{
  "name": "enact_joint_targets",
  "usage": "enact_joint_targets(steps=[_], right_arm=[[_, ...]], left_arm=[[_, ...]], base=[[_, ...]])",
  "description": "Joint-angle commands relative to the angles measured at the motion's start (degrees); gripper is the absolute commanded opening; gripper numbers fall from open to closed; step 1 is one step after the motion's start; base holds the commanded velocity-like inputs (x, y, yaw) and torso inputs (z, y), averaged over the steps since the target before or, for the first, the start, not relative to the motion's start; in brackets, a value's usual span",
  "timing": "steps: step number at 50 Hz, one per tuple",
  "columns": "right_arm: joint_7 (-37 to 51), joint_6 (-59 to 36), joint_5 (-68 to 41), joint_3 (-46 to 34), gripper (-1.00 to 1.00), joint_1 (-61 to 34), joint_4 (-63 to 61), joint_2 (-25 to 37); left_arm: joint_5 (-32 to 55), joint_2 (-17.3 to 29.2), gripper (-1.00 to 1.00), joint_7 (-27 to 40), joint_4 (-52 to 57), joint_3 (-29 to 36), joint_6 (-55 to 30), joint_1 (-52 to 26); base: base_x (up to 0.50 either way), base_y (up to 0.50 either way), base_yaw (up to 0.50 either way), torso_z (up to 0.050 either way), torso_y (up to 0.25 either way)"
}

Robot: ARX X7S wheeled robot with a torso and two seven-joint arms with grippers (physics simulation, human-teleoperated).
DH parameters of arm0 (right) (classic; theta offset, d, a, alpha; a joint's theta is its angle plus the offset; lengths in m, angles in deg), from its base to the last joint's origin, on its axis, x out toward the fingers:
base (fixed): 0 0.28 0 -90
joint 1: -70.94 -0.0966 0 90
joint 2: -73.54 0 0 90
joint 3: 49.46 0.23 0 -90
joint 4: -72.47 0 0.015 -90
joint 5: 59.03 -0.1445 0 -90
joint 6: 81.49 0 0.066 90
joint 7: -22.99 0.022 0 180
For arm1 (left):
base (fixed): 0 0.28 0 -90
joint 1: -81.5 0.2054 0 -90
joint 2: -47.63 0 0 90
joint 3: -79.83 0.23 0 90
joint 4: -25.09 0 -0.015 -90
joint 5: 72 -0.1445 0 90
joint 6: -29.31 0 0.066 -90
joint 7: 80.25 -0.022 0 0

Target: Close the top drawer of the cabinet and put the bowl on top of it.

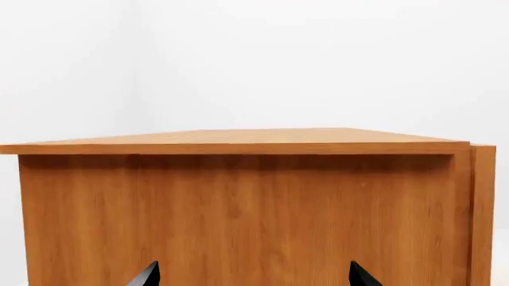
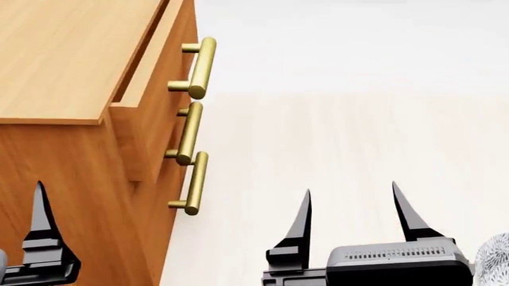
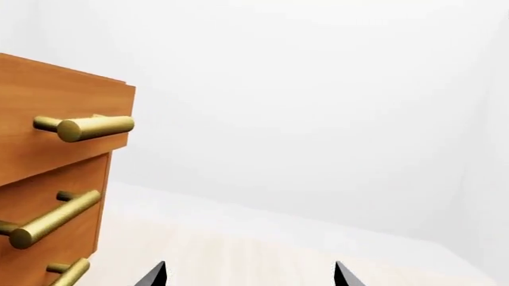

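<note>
No legible text, label, brand, number or sign appears in any of the three views. The cabinet point(image 2: 56, 65) shows only plain wood grain on its top and side, the top drawer point(image 2: 151, 77) and its brass handle point(image 2: 199, 67) carry no marking, and the right gripper point(image 2: 350, 205) housing shows only stepped ridges, not lettering.
</note>
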Motion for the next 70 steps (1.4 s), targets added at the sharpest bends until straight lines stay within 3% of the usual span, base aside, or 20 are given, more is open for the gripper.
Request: enact_joint_targets(steps=[1,10,20,26,36,45,62,70], right_arm=[[0.48,0.23,-0.25,-0.24,1.0,0.14,0.22,0.44],[1.31,1.01,0.17,-0.44,1.0,0.0,1.47,0.83],[1.5,0.57,0.52,-0.83,1.0,-1.11,1.7,1.56],[0.41,-2.79,-0.13,-0.15,1.0,-6.57,4.45,2.17],[-3.86,-8.11,-0.03,-2.24,1.0,-24.29,20.33,3.96],[-5.63,-5.82,1.2,-6.51,1.0,-37.48,37.31,2.2],[-5.1,3.43,-0.63,-9.42,1.0,-48.8,61.41,-6.34],[-4.36,5.27,-1.52,-10.9,1.0,-50.39,65.91,-9.26]], left_arm=[[0.44,0.5,1.0,0.6,0.38,-0.03,0.12,0.32],[0.91,0.99,1.0,1.27,0.31,0.14,0.36,0.48],[1.59,1.45,1.0,1.78,-0.09,0.31,0.72,0.42],[1.87,1.84,1.0,2.11,0.01,0.37,0.68,0.38],[2.37,2.3,1.0,2.75,0.48,0.44,0.28,0.24],[2.46,2.83,1.0,3.11,0.07,0.6,1.07,0.71],[2.21,3.31,1.0,3.85,-1.92,1.79,2.07,0.43],[2.47,3.7,1.0,4.01,-1.83,2.07,2.08,0.4]], base=[[0.5,0.0,0.0,0.0,0.0],[0.5,0.0,0.0,0.0,0.0],[0.02,0.0,0.0,0.0,0.0],[0.0,0.0,0.0,0.0,0.0],[0.0,0.0,0.0,0.0,0.0],[0.0,0.0,0.0,0.0,0.0],[0.0,0.0,0.0,0.0,0.0],[0.0,0.0,0.0,0.0,0.0]])
